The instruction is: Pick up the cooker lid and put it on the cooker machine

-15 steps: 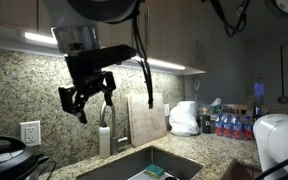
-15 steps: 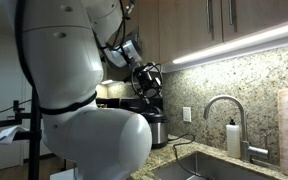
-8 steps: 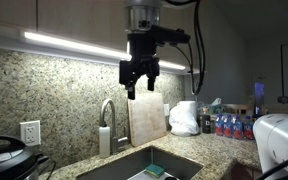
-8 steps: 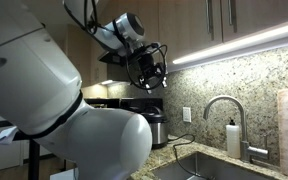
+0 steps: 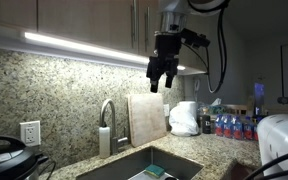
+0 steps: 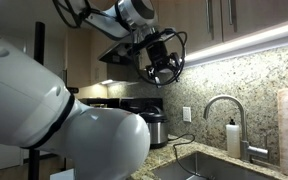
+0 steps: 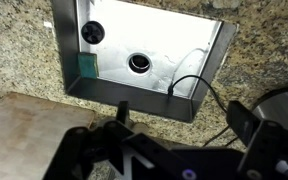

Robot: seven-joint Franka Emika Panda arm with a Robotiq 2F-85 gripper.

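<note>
Granite, speckled brown, climbs the wall behind the counter. High against it, just under the glowing light strip (image 5: 84, 47), hangs the gripper (image 5: 161, 78), fingers pointing down, pincer spread wide, nothing between the tips. Below it stands the faucet (image 5: 106, 118), and just beside that a wooden cutting board (image 5: 147, 118) leans upright on the backsplash, with a white plastic bag (image 5: 184, 118) next along the counter and a row of bottles (image 5: 229, 126) beyond. Now the task's things: a black, shallow-domed shape, which looks like the cooker lid (image 5: 2, 147), sits low at the far end of the counter near the wall outlet (image 5: 29, 132), cut off by the frame edge and well apart from the gripper. In an exterior view the silver-grey cooker machine (image 6: 154, 128) shows on the counter behind the robot's big white body (image 6: 84, 130). Whether the lid rests on it I cannot tell from here. The wrist view looks straight down into the steel sink (image 7: 69, 45): a drain (image 7: 139, 63) in the floor, a green sponge (image 7: 86, 66) tucked against one wall, and a black cable (image 7: 189, 88) looping across the near rim.
</note>
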